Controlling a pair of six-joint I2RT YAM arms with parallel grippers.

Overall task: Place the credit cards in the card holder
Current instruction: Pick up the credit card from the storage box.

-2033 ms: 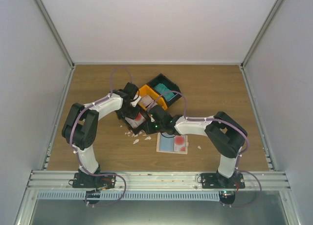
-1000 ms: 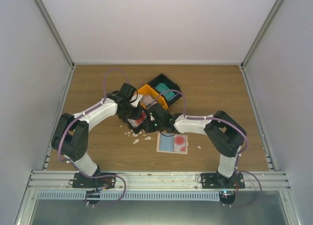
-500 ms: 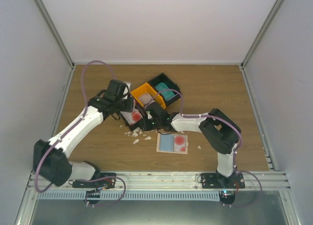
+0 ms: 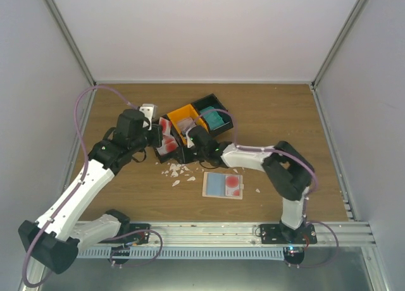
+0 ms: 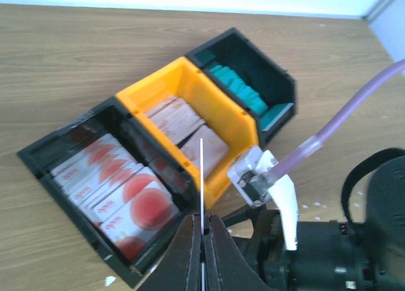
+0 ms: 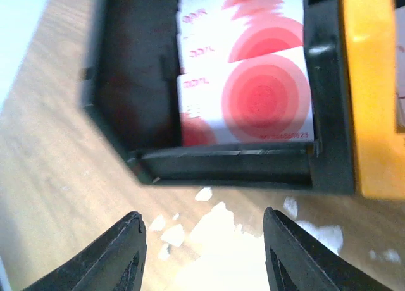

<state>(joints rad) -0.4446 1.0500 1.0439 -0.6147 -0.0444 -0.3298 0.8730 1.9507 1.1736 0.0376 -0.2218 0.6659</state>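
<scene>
Top view, 12 o'clock = far wall.

- Card holder (image 4: pixel 205 188) lies flat on the table at 5 o'clock of the bin row, with a light blue face and a red-dotted face up.
- White scraps (image 4: pixel 178 171) lie at its 10 o'clock.
- Right gripper (image 6: pixel 201 216) is over the scraps, fingers spread, nothing between them.
- Just beyond is the near black bin (image 6: pixel 221 167), holding white-and-red credit cards (image 6: pixel 253 95).
- Toward 2 o'clock come the orange bin (image 5: pixel 237 123), then the far black bin (image 5: pixel 272 73) with teal credit cards (image 5: pixel 243 92).
- Left gripper (image 5: pixel 201 216) is at 9 o'clock of the bins, pinching one credit card (image 5: pixel 201 177), seen edge-on.
</scene>
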